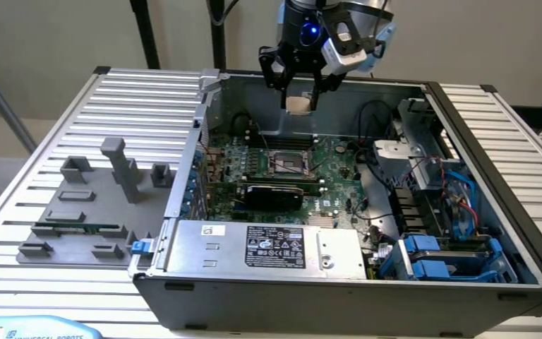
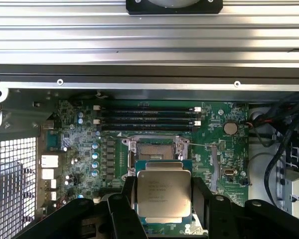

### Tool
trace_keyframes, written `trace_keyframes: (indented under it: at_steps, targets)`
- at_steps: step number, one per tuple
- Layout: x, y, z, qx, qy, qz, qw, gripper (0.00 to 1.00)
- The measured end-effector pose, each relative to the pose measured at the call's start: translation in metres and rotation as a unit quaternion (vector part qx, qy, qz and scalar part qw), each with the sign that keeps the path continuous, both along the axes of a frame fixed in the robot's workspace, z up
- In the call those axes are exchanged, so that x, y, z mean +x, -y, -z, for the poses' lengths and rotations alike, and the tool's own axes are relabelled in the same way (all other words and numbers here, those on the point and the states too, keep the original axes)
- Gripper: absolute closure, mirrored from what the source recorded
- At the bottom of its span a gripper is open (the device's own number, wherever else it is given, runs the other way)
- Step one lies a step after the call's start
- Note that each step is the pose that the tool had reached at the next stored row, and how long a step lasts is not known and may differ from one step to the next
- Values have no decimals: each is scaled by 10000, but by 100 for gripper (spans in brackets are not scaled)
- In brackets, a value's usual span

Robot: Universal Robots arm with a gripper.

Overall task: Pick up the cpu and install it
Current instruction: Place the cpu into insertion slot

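The claw (image 1: 299, 101) grips the cpu (image 1: 298, 107) by two sides, one black finger on each. In the exterior view it hangs in the upper middle of the frame, up in the air over the back part of the open computer case (image 1: 346, 286). The chip is not touching the board.

In the wrist view the claw (image 2: 164, 185) has its fingers (image 2: 127, 196) pressed on the edges of the cpu (image 2: 163, 195). The chip lies flat, with its shiny grey top and small print facing the camera.

Below the chip is the green motherboard (image 1: 335, 176). The dark square socket (image 1: 290, 164) sits on it, in the middle of the exterior frame. In the wrist view the socket (image 2: 157, 148) shows just past the chip's edge, and beyond it lie long black memory sticks (image 2: 147, 113). A round silver battery (image 2: 230, 127) sits on the board near them.

A silver power box (image 1: 271, 247) with a label is at the case's front. Blue drive holders (image 1: 431, 263) are at the lower right of the exterior frame.

On the exterior view's left, a grey tray (image 1: 73, 244) with grey blocks lies on the ribbed metal counter (image 1: 139, 92).
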State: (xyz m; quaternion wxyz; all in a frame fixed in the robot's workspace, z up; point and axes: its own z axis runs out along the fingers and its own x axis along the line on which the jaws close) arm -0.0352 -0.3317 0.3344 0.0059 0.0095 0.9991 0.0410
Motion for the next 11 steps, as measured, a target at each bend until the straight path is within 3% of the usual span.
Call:
trace_keyframes:
  at_steps: [11]
  targets:
    - [0,0,0,0,0,1,10000,45]
